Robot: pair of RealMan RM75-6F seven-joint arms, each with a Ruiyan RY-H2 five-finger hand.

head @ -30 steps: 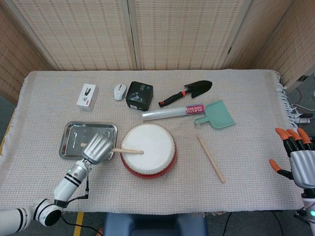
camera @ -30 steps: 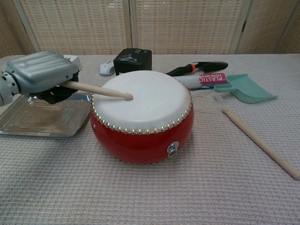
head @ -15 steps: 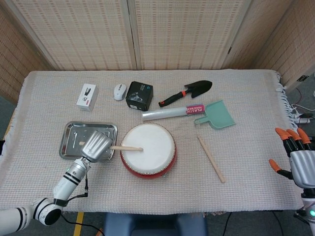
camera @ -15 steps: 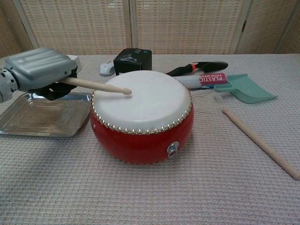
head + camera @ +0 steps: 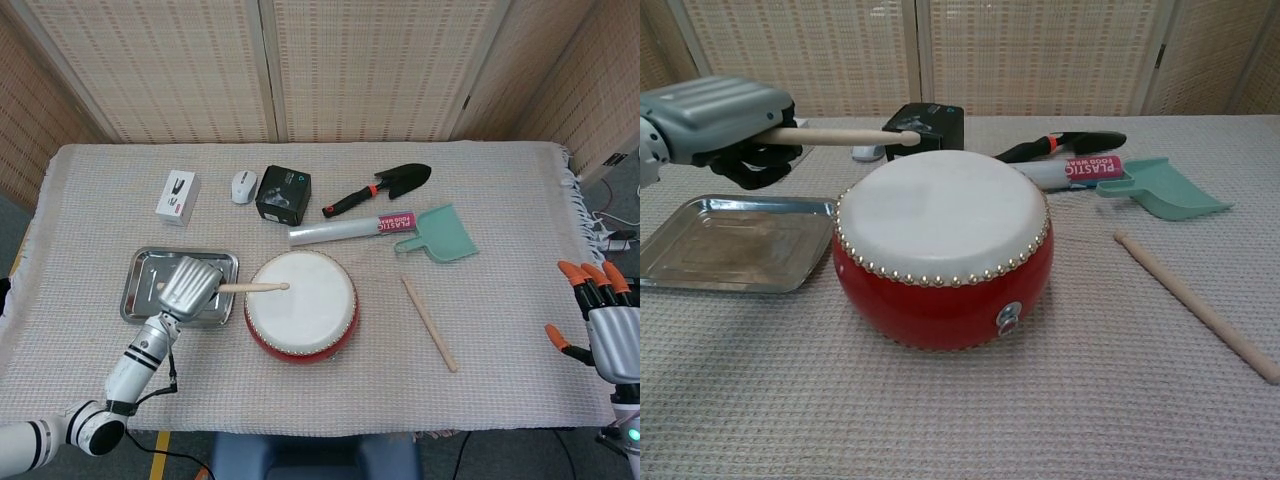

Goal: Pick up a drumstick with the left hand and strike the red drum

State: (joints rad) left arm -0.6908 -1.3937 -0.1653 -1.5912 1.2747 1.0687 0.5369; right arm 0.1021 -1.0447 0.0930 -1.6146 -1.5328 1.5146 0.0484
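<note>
The red drum (image 5: 300,308) (image 5: 942,250) with a white skin sits at the table's middle front. My left hand (image 5: 187,288) (image 5: 722,122) grips a wooden drumstick (image 5: 252,287) (image 5: 843,137) just left of the drum. The stick lies about level, raised clear above the skin, with its tip just left of the drum's centre. A second drumstick (image 5: 429,323) (image 5: 1193,304) lies on the cloth to the drum's right. At the far right edge, off the table, my right hand (image 5: 598,322) hangs with orange-tipped fingers spread and holds nothing.
A metal tray (image 5: 146,271) (image 5: 700,245) lies under my left hand. Behind the drum are a black box (image 5: 283,193), a white mouse (image 5: 243,186), a white carton (image 5: 179,197), a black trowel (image 5: 385,186), a plastic-wrap roll (image 5: 350,230) and a teal dustpan (image 5: 439,235).
My left hand has lifted and drawn back a little to the left. The drumstick's tip has risen from the drum's skin to well above it.
</note>
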